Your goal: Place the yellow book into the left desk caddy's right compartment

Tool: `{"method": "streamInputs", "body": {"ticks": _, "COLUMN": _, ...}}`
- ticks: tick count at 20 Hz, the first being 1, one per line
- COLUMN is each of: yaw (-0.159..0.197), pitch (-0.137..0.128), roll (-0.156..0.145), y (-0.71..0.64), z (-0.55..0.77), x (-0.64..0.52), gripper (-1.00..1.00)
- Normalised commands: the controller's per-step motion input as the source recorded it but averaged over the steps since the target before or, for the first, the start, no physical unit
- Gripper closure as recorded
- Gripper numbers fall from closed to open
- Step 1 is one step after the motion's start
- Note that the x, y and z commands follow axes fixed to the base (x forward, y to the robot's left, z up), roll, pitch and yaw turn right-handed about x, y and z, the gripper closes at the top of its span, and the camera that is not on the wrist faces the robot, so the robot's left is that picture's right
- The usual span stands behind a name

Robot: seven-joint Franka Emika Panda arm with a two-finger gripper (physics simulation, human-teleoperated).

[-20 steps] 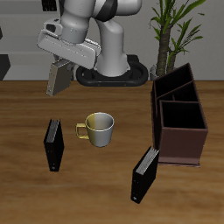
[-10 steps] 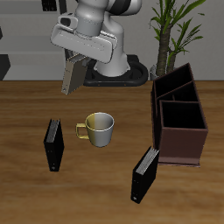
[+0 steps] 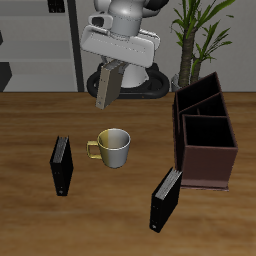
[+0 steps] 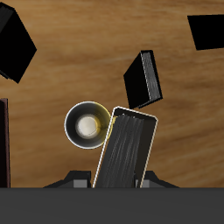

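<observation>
Glossy white-grey arm (image 3: 125, 20) (black joints), round dark base (image 3: 140, 88)

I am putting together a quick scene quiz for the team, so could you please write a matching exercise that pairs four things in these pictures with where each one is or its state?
Things:
1. yellow book
2. mug
3. left desk caddy
4. black book nearest the table's front edge

Places or states:
A. standing on the table just in front of the caddy
B. held in the air by the tool
C. open-topped, with nothing visible inside
D. upright on the table between the two black books

Pairs: 1-B, 2-D, 3-C, 4-A
</observation>
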Motion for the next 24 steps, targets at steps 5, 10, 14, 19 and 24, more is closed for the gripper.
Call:
{"method": "streamInputs", "body": {"ticks": 5, "yaw": -0.001, "pitch": 0.017, "roll": 0.027, "y": 0.43, "z": 0.04, "x": 0.23, "gripper": 1.0}}
{"method": "streamInputs", "body": {"ticks": 10, "yaw": 0.009, "pitch": -0.004, "roll": 0.044, "y": 0.43, "z": 0.12, "x": 0.14, "gripper": 1.0}}
{"method": "streamInputs", "body": {"ticks": 14, "yaw": 0.014, "pitch": 0.008, "roll": 0.052, "y": 0.5, "z": 0.1, "x": 0.19, "gripper": 1.0}}
{"method": "streamInputs", "body": {"ticks": 19, "yaw": 0.018, "pitch": 0.008, "roll": 0.035, "y": 0.42, "z": 0.06, "x": 0.14, "gripper": 1.0}}
{"method": "streamInputs", "body": {"ticks": 24, "yaw": 0.014, "pitch": 0.004, "roll": 0.054, "y": 0.36, "z": 0.06, "x": 0.16, "gripper": 1.0}}
